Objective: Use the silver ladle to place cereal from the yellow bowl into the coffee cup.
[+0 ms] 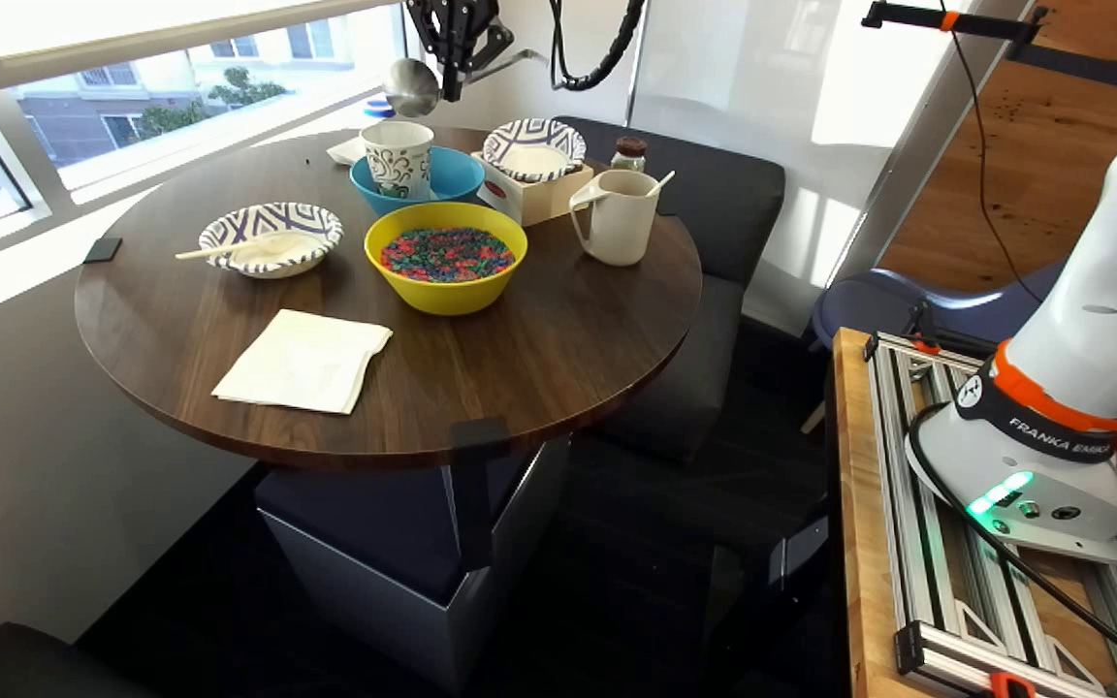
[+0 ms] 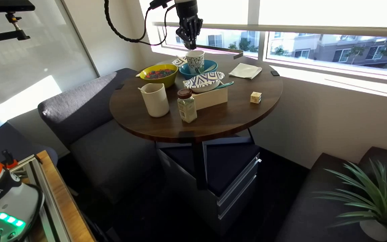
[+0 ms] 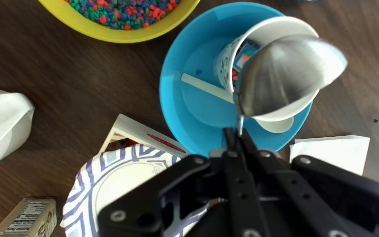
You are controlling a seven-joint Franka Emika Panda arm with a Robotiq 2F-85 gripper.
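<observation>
Fingers (image 3: 230,141) grip the ladle (image 3: 288,75) above the cup (image 1: 398,160), the tilted scoop (image 1: 412,87) extending beyond them over its mouth.

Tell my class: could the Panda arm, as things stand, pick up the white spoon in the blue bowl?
Probably not: the gripper is shut on the silver ladle, and the patterned paper cup hides part of the white spoon from above, though its handle end shows.
</observation>
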